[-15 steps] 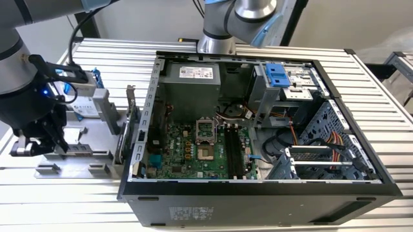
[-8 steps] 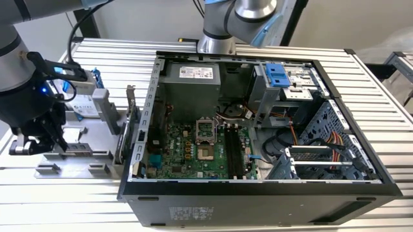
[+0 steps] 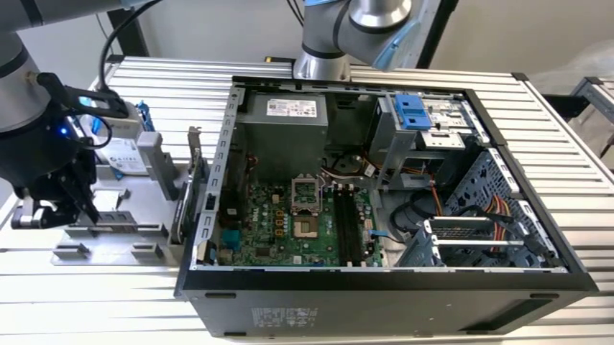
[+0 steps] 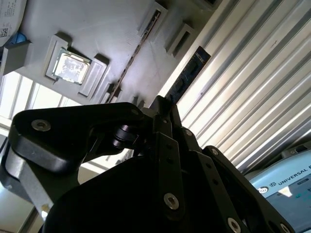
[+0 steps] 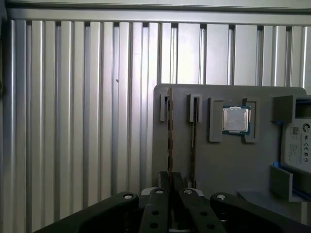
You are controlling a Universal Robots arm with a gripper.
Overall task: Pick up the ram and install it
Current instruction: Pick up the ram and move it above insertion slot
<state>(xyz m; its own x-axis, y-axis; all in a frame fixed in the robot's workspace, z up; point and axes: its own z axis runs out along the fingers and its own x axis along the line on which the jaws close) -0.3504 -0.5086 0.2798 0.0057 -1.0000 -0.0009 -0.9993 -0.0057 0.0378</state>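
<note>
The gripper (image 3: pixel 85 210) is positioned over the grey parts tray (image 3: pixel 115 198), which lies on the slatted tabletop (image 3: pixel 96 302) at the exterior view's left of the open computer case (image 3: pixel 499 287). In both wrist views the gripper (image 5: pixel 170 182) (image 4: pixel 163 109) is set narrow, with its fingers closed on the ram (image 5: pixel 170 131) (image 4: pixel 190 72). The ram is held on edge above the tray, extending forward from the fingertips. A second ram stick stands in the tray just beside the held one. The processor (image 5: pixel 236 120) sits in a recess further along the tray, and the hard drive (image 5: pixel 297 145) is beyond it.
</note>
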